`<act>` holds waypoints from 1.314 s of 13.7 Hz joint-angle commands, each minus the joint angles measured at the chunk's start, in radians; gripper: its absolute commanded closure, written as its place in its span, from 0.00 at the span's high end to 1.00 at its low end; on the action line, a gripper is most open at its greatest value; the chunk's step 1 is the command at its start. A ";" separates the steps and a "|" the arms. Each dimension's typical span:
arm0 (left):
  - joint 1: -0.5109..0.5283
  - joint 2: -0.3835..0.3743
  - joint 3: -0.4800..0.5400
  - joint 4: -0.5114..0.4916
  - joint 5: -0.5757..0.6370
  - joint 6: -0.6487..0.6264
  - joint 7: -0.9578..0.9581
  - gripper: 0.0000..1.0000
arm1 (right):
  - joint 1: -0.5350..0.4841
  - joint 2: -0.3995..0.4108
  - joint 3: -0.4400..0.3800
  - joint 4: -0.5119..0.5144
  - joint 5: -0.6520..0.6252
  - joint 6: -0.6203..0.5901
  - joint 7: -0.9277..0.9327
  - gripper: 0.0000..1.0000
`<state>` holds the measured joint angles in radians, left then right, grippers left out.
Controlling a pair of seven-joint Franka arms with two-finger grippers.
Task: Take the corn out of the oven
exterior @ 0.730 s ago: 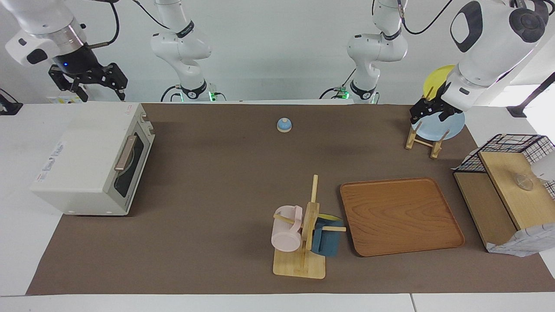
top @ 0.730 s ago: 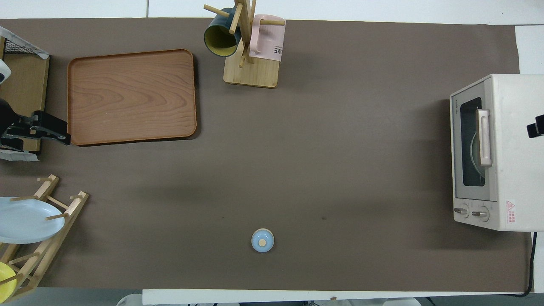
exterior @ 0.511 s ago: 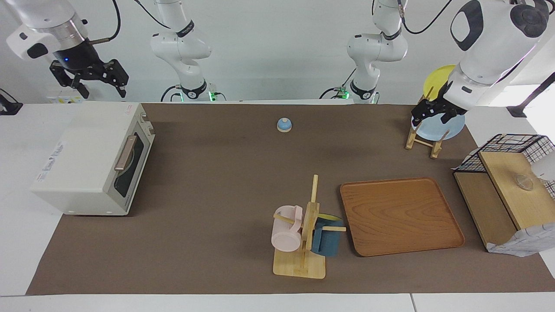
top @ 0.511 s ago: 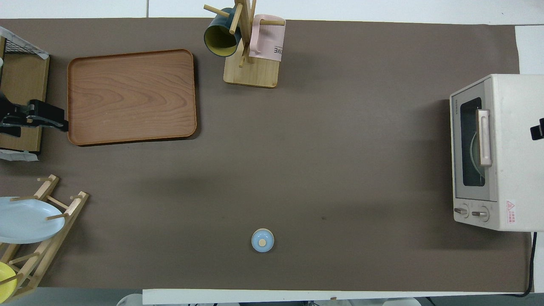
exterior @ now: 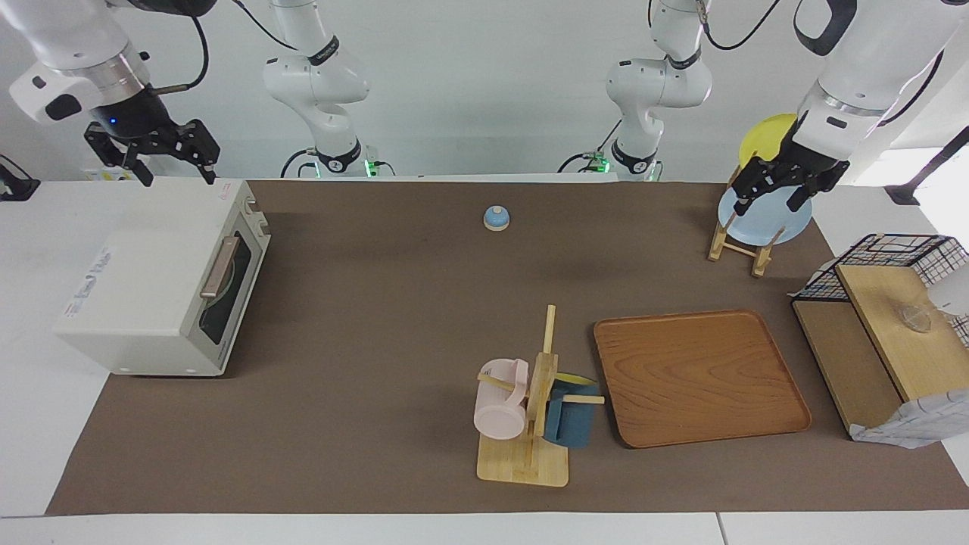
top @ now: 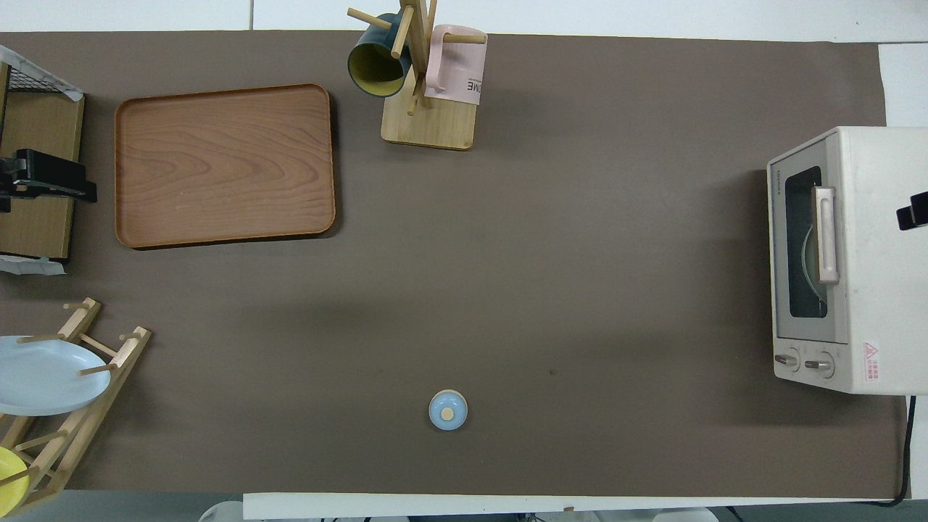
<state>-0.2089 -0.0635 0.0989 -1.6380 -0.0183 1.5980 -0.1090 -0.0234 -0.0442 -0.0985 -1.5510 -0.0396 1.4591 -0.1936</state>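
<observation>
Oven (exterior: 163,272) at the right arm's end of the desk, door shut, corn not visible, presumably inside; right gripper (exterior: 149,151) hanging spread and empty above its robot-side edge, so better hook the handle (exterior: 219,266) squarely, pull down slow; left gripper (exterior: 780,189) spread high near the wooden shelf, waiting.

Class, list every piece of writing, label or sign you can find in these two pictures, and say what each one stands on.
"ME": end of a word on the pink mug; the rest is hidden by the mug tree.
Red warning triangle label with small print on the oven: too small to read.
Small brand mark at the oven door's corner: unreadable.
Sticker on the oven's top: blurred.
</observation>
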 commanded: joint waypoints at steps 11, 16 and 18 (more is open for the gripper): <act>0.008 -0.016 0.002 -0.016 0.011 -0.001 0.005 1.00 | -0.010 0.081 0.006 -0.360 -0.092 0.357 -0.118 0.00; 0.008 -0.016 0.002 -0.016 0.011 -0.001 0.005 1.00 | 0.054 0.138 0.008 -0.391 -0.092 0.477 -0.048 0.00; 0.006 -0.016 0.002 -0.016 0.011 -0.001 0.005 1.00 | 0.098 0.173 0.010 -0.393 -0.091 0.518 0.029 0.00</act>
<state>-0.2043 -0.0635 0.1012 -1.6388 -0.0183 1.5976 -0.1091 0.0519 0.0456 -0.0880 -1.9209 -0.1171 1.8461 -0.2148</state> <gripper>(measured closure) 0.000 0.991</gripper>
